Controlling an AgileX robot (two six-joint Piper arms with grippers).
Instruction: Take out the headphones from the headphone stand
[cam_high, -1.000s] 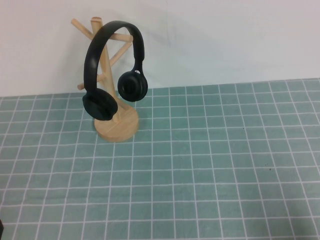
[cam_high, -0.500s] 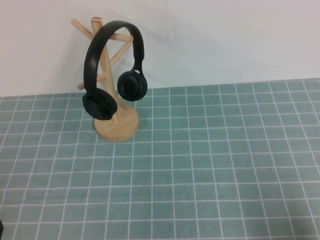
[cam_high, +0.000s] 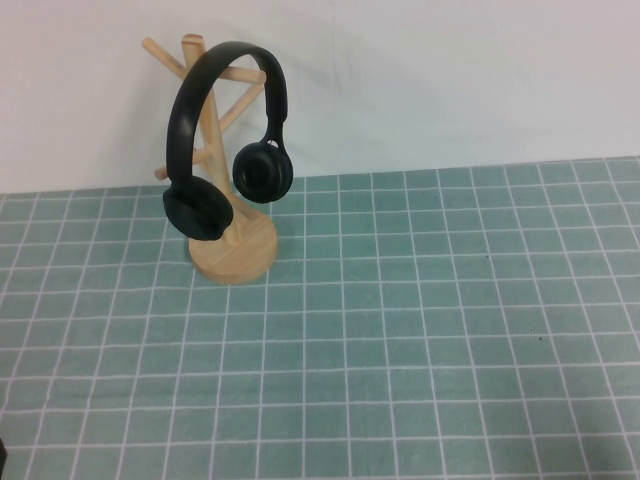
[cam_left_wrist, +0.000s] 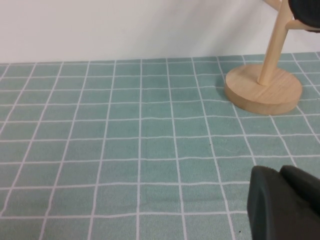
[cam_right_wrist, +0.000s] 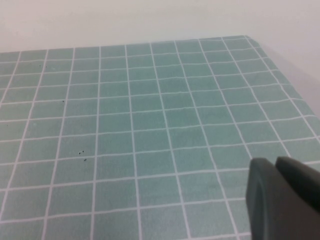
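**Matte black headphones up on the wooden stand**

Matte black headphones (cam_high: 225, 135) draped over the pale wooden headphone stand (cam_high: 232, 250), headband hooked across the upper pegs, one ear cup low against the post, the other hanging beside it. Stand planted at the far left of the green gridded desk (cam_high: 420, 340), close to the white wall. Left gripper (cam_left_wrist: 285, 205) low over the desk, far from the stand's round base, well short of touching. Right gripper (cam_right_wrist: 282, 192) over bare grid, well apart. Open or closed? Cannot tell for either.
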